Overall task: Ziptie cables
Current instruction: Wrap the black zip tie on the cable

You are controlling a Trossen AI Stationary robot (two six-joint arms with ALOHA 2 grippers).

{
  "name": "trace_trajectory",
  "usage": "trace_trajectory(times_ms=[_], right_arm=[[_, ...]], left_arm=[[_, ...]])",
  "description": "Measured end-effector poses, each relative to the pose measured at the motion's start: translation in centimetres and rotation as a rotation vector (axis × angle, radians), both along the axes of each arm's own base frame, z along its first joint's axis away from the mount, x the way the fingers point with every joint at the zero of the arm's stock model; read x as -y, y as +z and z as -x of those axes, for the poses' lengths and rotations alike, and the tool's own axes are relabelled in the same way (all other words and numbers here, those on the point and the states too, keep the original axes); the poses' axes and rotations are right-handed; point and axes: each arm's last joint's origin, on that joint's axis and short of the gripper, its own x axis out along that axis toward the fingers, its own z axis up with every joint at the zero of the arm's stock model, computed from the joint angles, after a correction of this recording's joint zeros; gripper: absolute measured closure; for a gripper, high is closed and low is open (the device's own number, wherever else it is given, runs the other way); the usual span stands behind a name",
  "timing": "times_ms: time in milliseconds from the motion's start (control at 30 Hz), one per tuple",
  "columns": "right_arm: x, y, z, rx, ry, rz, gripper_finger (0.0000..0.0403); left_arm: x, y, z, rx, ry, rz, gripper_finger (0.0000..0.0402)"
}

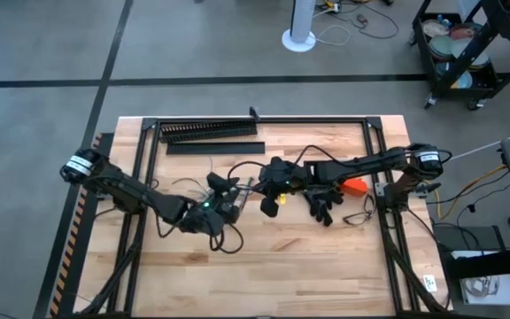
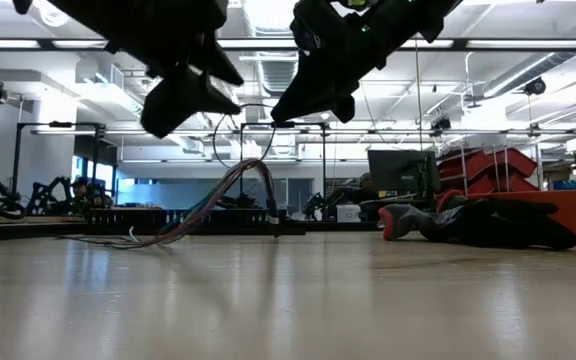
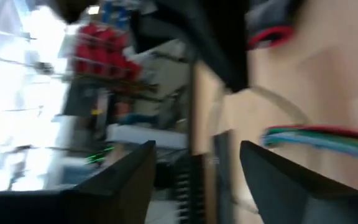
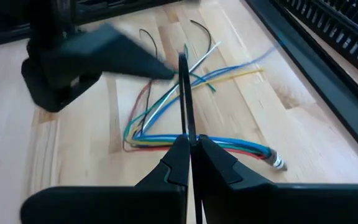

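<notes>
The cables point(image 4: 166, 138), a loose bundle of thin coloured wires, lie on the wooden table. In the low view one loop of the cables point(image 2: 230, 195) arches up. My right gripper point(image 4: 191, 149) is above them, shut on a thin dark ziptie point(image 4: 184, 93) that loops forward over the bundle. My left gripper point(image 3: 194, 168) is open with nothing between its fingers. It hovers just left of the right gripper, above the table, and the cables point(image 3: 319, 135) show beyond its fingers. In the high view both grippers meet mid-table, left gripper point(image 1: 224, 197) and right gripper point(image 1: 257, 183). My right gripper pinches the ziptie at its near end point(image 4: 189, 134) between its two fingertips. The strip bends round in a loop from the fingers. It is lifted clear of the table, its loop over the cables.
Two lengths of black comb-toothed duct point(image 1: 211, 131) lie along the far edge. A black glove point(image 1: 326, 202) and an orange object point(image 1: 354, 186) sit right of the grippers. Black frame rails point(image 1: 149, 168) run along both sides of the table. Bare wood point(image 1: 282, 266) lies toward the near edge.
</notes>
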Motion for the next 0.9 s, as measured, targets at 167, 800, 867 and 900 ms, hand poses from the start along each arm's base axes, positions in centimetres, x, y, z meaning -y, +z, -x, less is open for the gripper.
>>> trace_trajectory(times_ms=[167,800,867,900], right_arm=[[-0.2,-0.5,0.3,-0.016,-0.004,-0.015,0.0403],[-2.4,-5.1,3.4,-0.229,0.020,-0.034,0.0403],[-2.4,-5.3,3.7,-0.274,0.042,-0.019,0.0403],[-2.4,-5.3,3.9,-0.298,0.050,-0.010,0.0403]], left_arm=[[-0.2,-0.9,0.1,-0.016,-0.078,0.216,0.0150],[-0.8,-2.7,-0.7,0.328,-0.165,0.699,0.0169],[-1.4,-3.3,-1.1,0.346,-0.173,0.748,0.0175],[-1.7,-3.5,-1.4,0.349,-0.182,0.776,0.0178]])
